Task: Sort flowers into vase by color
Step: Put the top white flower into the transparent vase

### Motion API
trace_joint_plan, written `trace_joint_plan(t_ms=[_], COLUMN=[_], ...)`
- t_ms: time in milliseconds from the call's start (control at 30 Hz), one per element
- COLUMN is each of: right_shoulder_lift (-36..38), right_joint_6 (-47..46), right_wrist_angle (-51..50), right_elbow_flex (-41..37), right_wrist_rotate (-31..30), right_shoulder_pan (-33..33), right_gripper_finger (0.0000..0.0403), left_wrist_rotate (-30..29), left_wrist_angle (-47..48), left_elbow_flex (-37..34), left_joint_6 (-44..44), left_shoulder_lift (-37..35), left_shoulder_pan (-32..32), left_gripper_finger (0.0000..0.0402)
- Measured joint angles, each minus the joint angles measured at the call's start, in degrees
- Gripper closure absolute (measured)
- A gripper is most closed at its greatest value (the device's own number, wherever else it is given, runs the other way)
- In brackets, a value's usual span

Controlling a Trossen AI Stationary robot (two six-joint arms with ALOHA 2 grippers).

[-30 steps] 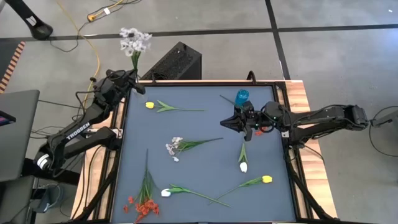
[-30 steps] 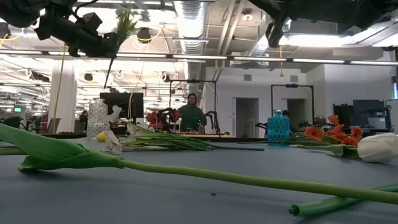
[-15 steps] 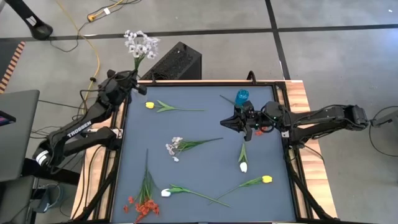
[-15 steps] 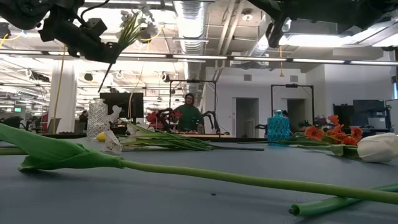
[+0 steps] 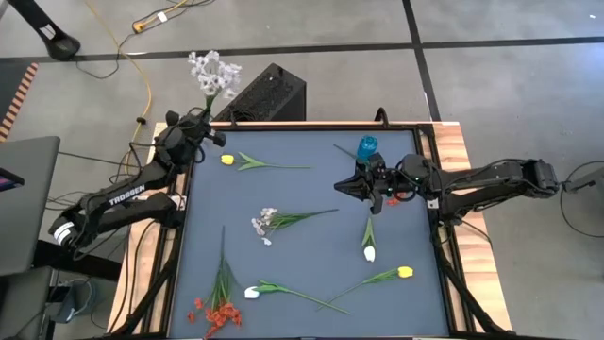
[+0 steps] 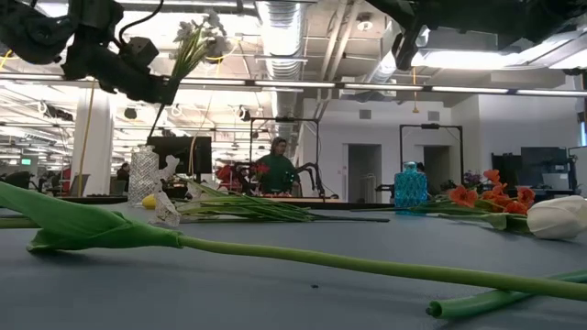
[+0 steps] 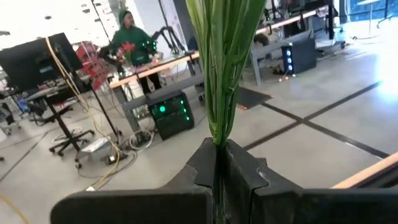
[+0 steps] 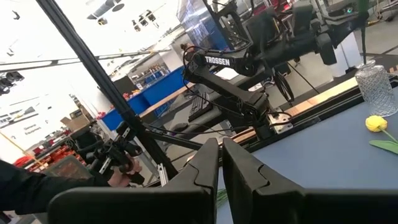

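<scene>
My left gripper (image 5: pixel 201 121) is raised over the table's far left corner, shut on a white flower (image 5: pixel 213 68) whose blooms (image 6: pixel 206 27) stand high. A clear glass vase (image 6: pixel 142 174) stands below it on the table; the arm hides it in the high view. My right gripper (image 5: pixel 363 186) hangs shut and empty near the blue vase (image 5: pixel 367 146), above a red-orange flower (image 6: pixel 495 194) lying on the mat. In its own wrist view the right gripper (image 8: pixel 219 168) holds nothing. My left gripper pinches the white flower's leafy green stem (image 7: pixel 219 134) between its two fingers, which lie across the stem. The flower is lifted clear, blooms upward and leaning toward the table's right. A thin bare end of the stem (image 6: pixel 156 124) sticks out below the fingers.
Loose flowers lie on the blue mat: a yellow one (image 5: pixel 226 159), a white sprig (image 5: pixel 262 225), a white tulip (image 5: pixel 369 253), another yellow (image 5: pixel 406 272), another white tulip (image 5: pixel 252 293), red ones (image 5: pixel 215 312). A black box (image 5: pixel 269 94) sits behind the table. A person (image 6: pixel 278 165) is far off.
My left gripper has shifted slightly toward the table's right and sunk a little, turning as it went. The white flower, near upright a second ago, now leans with its blooms toward the right. The right arm has kept still.
</scene>
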State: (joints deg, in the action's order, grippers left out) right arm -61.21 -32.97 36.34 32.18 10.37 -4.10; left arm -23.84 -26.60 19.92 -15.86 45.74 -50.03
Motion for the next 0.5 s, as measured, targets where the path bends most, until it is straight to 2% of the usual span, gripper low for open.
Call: trace_joint_plan(t_ms=[400,500], right_shoulder_lift=[0.0,0.0], right_joint_6=[0.0,0.0], right_wrist_angle=[0.0,0.0], right_elbow_flex=[0.0,0.0], right_wrist_rotate=[0.0,0.1], right_shoulder_pan=[0.0,0.0], right_gripper_finger=[0.0353,0.0353], left_wrist_rotate=[0.5,0.5], left_wrist_angle=[1.1,3.3], left_elbow_flex=[-3.0,-3.0], left_joint_6=[1.4,-0.9], left_shoulder_lift=[0.0,0.0], left_shoulder_pan=[0.2,0.2], left_gripper_finger=[0.0401,0.0389])
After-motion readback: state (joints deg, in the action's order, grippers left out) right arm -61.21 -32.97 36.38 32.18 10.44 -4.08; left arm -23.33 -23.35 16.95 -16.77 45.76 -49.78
